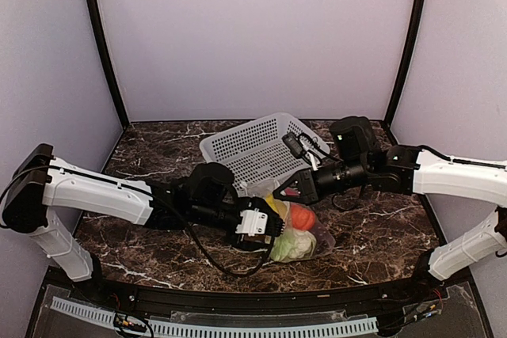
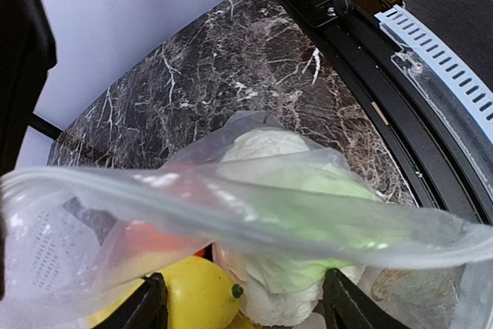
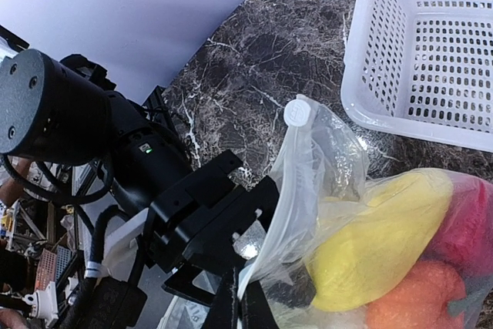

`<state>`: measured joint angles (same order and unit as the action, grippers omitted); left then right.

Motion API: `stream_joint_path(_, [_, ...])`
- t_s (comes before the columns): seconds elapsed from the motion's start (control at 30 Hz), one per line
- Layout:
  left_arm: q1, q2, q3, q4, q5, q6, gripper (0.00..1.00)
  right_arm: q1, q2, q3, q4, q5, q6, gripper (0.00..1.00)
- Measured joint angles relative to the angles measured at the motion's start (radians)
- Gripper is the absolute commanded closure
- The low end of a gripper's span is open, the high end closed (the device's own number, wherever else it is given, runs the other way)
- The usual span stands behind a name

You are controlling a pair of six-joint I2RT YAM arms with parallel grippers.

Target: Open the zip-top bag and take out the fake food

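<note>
The zip-top bag (image 1: 305, 235) lies at the table's middle, its mouth held open toward the left. Inside are a yellow piece (image 3: 385, 244), a red one (image 3: 470, 213), an orange one (image 3: 416, 306) and a pale green-white leafy one (image 2: 285, 190). My right gripper (image 1: 285, 193) is shut on the bag's upper rim (image 3: 269, 267), below the white zip slider (image 3: 299, 113). My left gripper (image 1: 265, 227) is open at the bag's mouth. Its fingers (image 2: 146, 306) stand wide apart beside a yellow piece (image 2: 192, 298) and the leafy piece. Bag film (image 2: 254, 213) stretches across that view. The grapes are hidden.
A white perforated basket (image 1: 257, 144) stands just behind the bag, also in the right wrist view (image 3: 362, 75). The table's black front rail (image 2: 370, 59) runs close to the bag's near side. Purple walls enclose the marble table (image 1: 150, 148).
</note>
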<state>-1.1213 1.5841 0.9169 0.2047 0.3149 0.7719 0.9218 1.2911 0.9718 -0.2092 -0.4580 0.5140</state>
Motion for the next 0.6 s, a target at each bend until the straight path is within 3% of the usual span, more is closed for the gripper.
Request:
stream_joint_path(0.43, [-0.027,0.053,0.036,-0.063,0.029,0.094,0.37,0.001,0.000,0.000,0.004,-0.016,0.005,1.00])
stream_joint_path(0.5, [-0.027,0.085,0.054,-0.065,0.033,0.094,0.41,0.001,0.000,0.000,0.005,-0.016,0.008,1.00])
stream_joint_path(0.6, [-0.027,0.116,0.059,-0.065,0.035,0.087,0.62,0.001,0.000,-0.002,0.006,-0.016,0.012,1.00])
